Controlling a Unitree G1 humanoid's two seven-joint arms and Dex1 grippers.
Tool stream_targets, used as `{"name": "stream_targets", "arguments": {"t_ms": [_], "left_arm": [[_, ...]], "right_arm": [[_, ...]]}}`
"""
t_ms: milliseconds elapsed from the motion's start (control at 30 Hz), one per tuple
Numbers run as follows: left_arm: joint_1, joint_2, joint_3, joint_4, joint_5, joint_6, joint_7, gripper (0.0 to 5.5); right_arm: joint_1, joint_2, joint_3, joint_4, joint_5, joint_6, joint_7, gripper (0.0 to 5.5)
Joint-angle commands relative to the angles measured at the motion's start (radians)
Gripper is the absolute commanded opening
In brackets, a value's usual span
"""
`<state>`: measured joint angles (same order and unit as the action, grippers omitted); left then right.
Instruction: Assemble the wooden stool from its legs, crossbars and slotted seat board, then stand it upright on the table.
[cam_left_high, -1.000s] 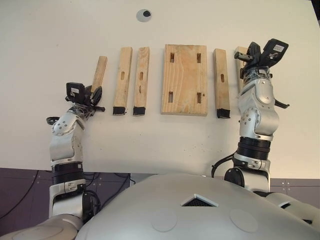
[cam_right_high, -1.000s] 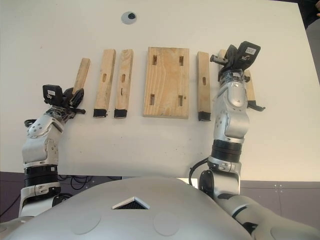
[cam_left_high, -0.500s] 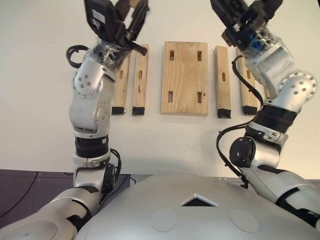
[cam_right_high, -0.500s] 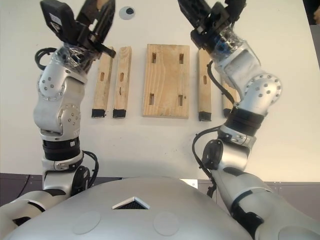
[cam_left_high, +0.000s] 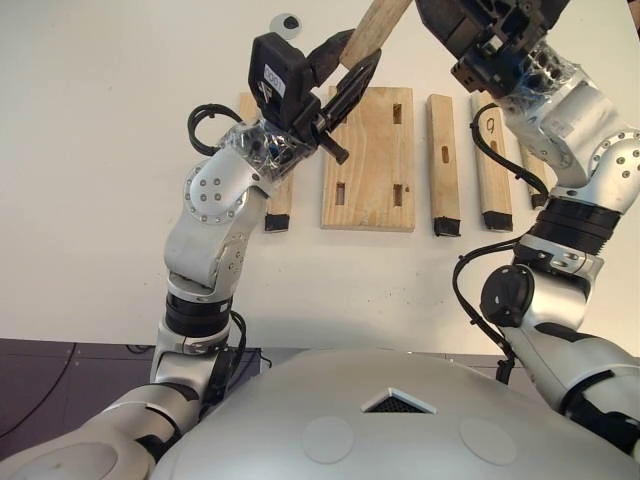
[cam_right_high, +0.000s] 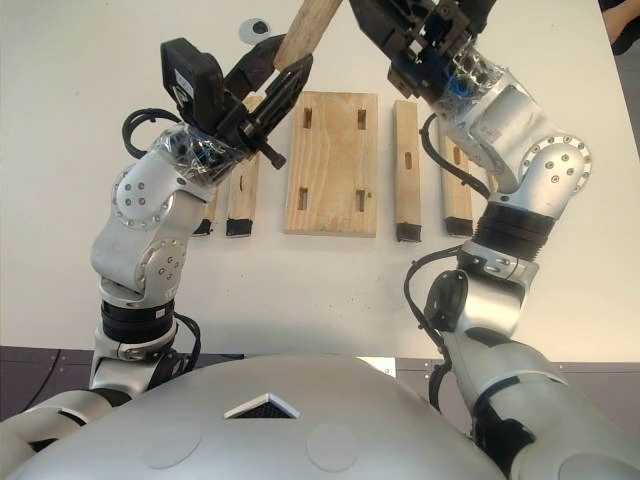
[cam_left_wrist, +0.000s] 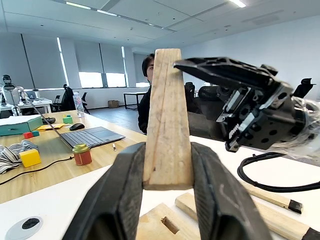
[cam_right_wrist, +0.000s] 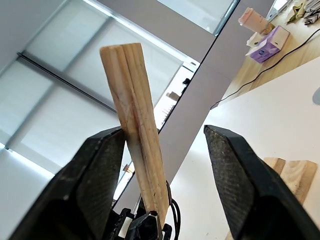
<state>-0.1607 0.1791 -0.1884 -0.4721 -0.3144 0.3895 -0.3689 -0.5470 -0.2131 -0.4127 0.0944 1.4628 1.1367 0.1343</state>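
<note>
Aloft, the left gripper (cam_left_wrist: 167, 165) clamps a bar (cam_left_wrist: 166, 110) over the seat board (cam_left_high: 375, 180).

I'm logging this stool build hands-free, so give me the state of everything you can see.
Crossbar: held tilted in the air.
Left gripper: shut on the crossbar, high above the table.
Right gripper: open, by the crossbar's upper end.
Seat board: flat on the table, slots empty.
Legs: flat on the table, unattached.
</note>
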Motion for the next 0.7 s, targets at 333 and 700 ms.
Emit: {"name": "stream_targets", "arguments": {"t_ms": [333,700], "left_arm": [[0.021,0.062,-0.066,0.006,0.097,-0.041,-0.032,1.24],[0.015,0.056,-0.056,0.043,0.140,-0.077,-0.024,1.24]], "right_arm": [[-0.024,-0.015,0.008,0.047,-0.020,-0.051,-0.016,2.25],[-0.025,-0.013,0.010,0.063,-0.051,-0.089,-0.036,0.55]]}}
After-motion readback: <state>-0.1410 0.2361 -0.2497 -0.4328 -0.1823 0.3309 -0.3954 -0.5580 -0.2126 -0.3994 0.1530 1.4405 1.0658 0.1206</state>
